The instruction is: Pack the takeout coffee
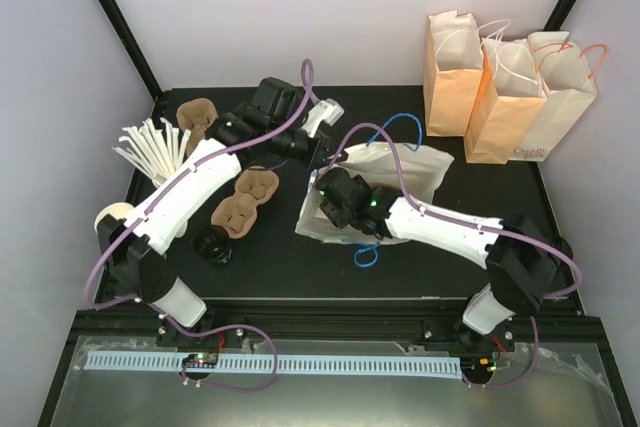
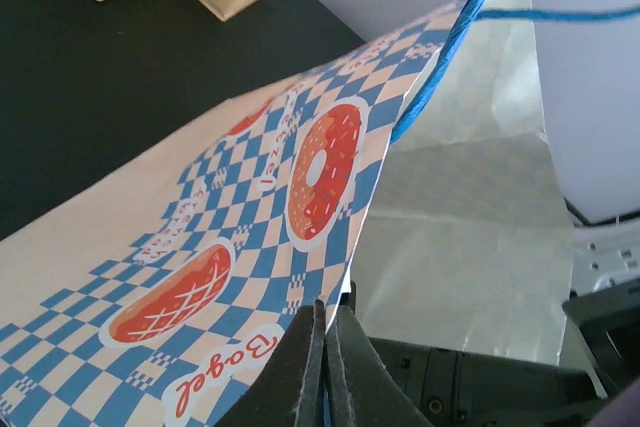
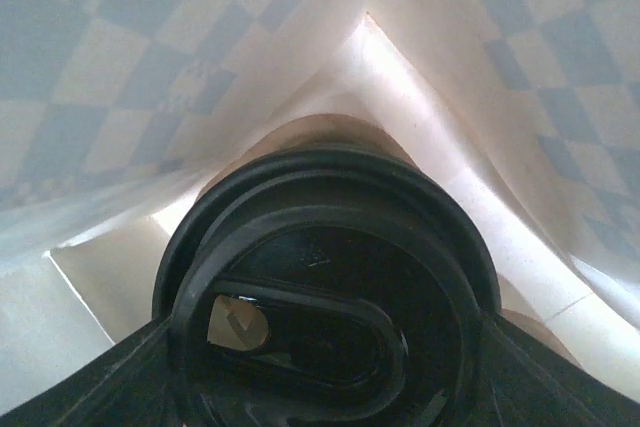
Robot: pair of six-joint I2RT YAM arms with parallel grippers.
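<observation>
**Condition.** My left pincer is pinching the upper lip of the printed paper bag. Its jaws are closed to a sliver on the paper, and it is holding that lip so the mouth is gaping. My right pincer is gripping the coffee cup, with a finger on each side just below the black lid. It is reaching inside the bag, so the cup is sitting well within the mouth, facing the folded bottom.

**Risks, as I am judging them.**
- The bag is standing upright, so a cup released here is likely dropping towards its bottom. The lid's drinking hole is looking open, which makes leakage possible.
- I am holding the lip by a thin edge only. If the paper is slipping or tearing, the mouth is collapsing onto my right wrist.
- Pushing sideways risks shoving the whole bag along the table, since nothing else is pinning it.

**Views.**
- The overhead view is showing both arms meeting at the bag and the orange bags standing well apart at the back. It is hiding the cup entirely.
- Only the right wrist view is showing the cup and my grip on it.
- Only the left wrist view is showing the pinch on the paper, with a blue handle crossing above it.
</observation>
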